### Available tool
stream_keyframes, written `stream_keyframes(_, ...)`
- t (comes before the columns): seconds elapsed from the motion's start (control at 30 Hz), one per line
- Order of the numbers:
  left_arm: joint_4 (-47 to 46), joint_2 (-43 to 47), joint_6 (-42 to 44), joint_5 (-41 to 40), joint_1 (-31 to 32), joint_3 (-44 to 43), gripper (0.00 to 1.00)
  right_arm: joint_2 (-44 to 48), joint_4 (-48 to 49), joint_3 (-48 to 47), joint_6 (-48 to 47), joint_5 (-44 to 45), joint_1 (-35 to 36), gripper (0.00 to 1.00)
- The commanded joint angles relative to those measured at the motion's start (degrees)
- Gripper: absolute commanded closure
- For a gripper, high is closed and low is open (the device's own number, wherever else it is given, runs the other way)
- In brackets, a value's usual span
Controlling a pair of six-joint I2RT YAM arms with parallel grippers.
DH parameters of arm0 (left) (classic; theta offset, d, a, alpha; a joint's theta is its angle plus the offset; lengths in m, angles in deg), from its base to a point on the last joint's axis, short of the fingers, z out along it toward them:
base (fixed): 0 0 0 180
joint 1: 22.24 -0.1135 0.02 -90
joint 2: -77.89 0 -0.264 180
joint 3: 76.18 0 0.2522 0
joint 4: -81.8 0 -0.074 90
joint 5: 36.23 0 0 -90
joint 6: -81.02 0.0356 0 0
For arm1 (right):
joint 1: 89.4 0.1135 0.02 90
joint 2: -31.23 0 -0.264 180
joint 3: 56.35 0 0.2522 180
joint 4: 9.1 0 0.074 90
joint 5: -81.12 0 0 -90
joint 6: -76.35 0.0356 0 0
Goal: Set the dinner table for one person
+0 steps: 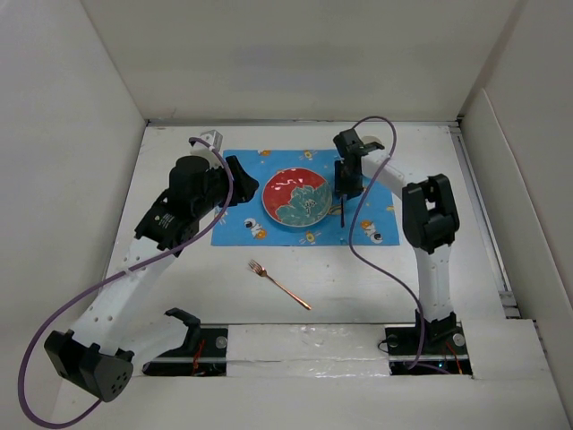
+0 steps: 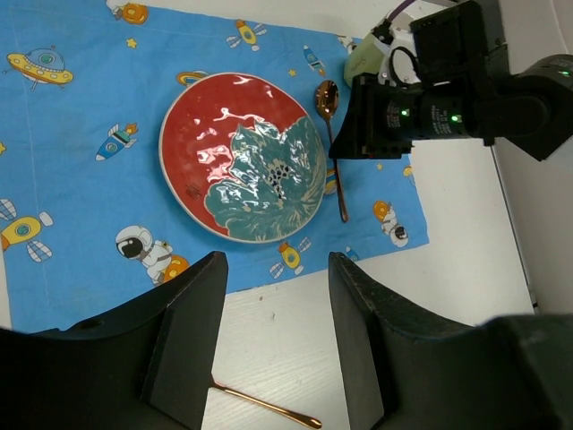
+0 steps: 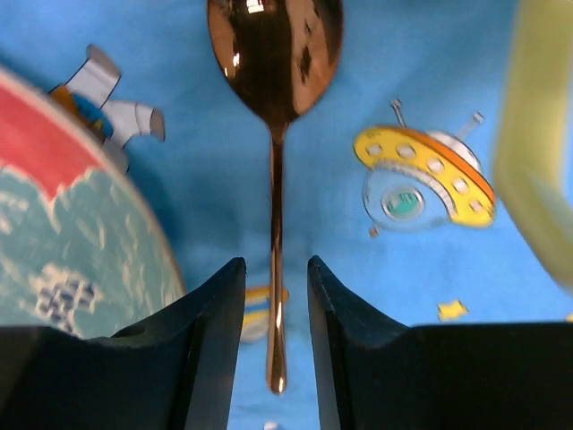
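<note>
The white counter (image 1: 376,287) fills the floor of the walled bay. It looks matte, flat and rigid, a fixed surface to set things on rather than something to lift. A blue cloth placemat (image 2: 72,134) printed with rockets and astronauts lies toward the counter's far edge; being soft, it would likely wrinkle if dragged.

On the placemat sits a round glazed plate (image 2: 179,125), red with a teal leaf, probably heavy and breakable. Just to its right lies a copper-toned spoon (image 3: 276,54), polished, thin and likely slippery, best pinched mid-handle.

The right claw (image 3: 276,269) straddles that handle with its fingers apart, a sliver of mat showing on either side. The left claw (image 2: 277,269) hangs spread and empty over the placemat's left end. A matching fork (image 1: 277,282) rests on bare counter nearer the arms.
</note>
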Motion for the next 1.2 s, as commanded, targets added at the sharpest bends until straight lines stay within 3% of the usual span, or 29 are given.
stream_keyframes(0.0,-1.9,0.8,1.0,0.3,0.3,-1.5,0.55,10.9,-0.1,1.1,0.2,0.7,0.9,0.60)
stream_keyframes(0.03,-1.5,0.8,1.2,0.0,0.3,-2.2,0.55,13.5,0.6,2.8,0.5,0.5,2.2,0.61)
stream_keyframes(0.1,-1.0,1.2,1.6,-0.7,0.3,-2.9,0.59,21.5,3.0,9.7,1.1,-0.5,3.7,0.71)
stream_keyframes(0.13,-0.4,1.4,2.1,-1.3,0.3,-3.5,0.61,24.0,3.9,12.3,0.9,-1.4,5.7,0.89)
stream_keyframes(0.17,0.0,1.5,2.4,-1.6,0.3,-3.9,0.63,28.4,5.0,15.0,0.9,-3.2,6.9,1.00)
stream_keyframes(0.27,1.1,1.7,3.0,-2.2,0.3,-4.7,0.82,33.5,8.1,25.0,1.8,-4.7,13.7,1.00)
stream_keyframes(0.3,1.1,1.7,3.0,-2.1,0.3,-4.9,0.93,36.3,10.1,29.6,2.7,-4.7,15.9,1.00)
stream_keyframes(0.4,1.8,2.2,2.6,-2.5,0.3,-5.2,1.00,40.5,16.2,35.8,6.4,-4.3,24.9,1.00)
stream_keyframes(0.43,1.9,2.4,2.3,-2.8,0.3,-5.3,1.00,41.0,17.5,38.6,7.5,-4.6,26.8,0.84)
stream_keyframes(0.53,2.5,3.0,1.9,-3.0,0.3,-5.6,0.98,39.9,22.5,41.5,10.3,-5.8,33.0,0.48)
stream_keyframes(0.57,2.8,3.0,1.9,-3.0,0.3,-5.7,0.93,38.6,22.5,41.1,10.3,-5.9,34.3,0.45)
stream_keyframes(0.6,3.2,3.0,1.8,-2.8,0.3,-6.0,0.84,37.4,22.4,40.7,10.0,-5.9,37.1,0.44)
stream_keyframes(0.73,4.2,3.4,1.8,-3.2,0.3,-6.5,0.73,30.4,21.1,36.8,7.4,-2.4,42.7,0.42)
stream_keyframes(1.1,6.2,6.6,1.2,-3.8,0.3,-6.0,0.70,16.2,20.4,29.9,4.5,2.5,46.2,0.47)
stream_keyframes(1.17,6.4,7.2,1.0,-5.9,0.3,-6.0,0.70,14.9,21.0,29.5,4.2,2.6,46.2,0.57)
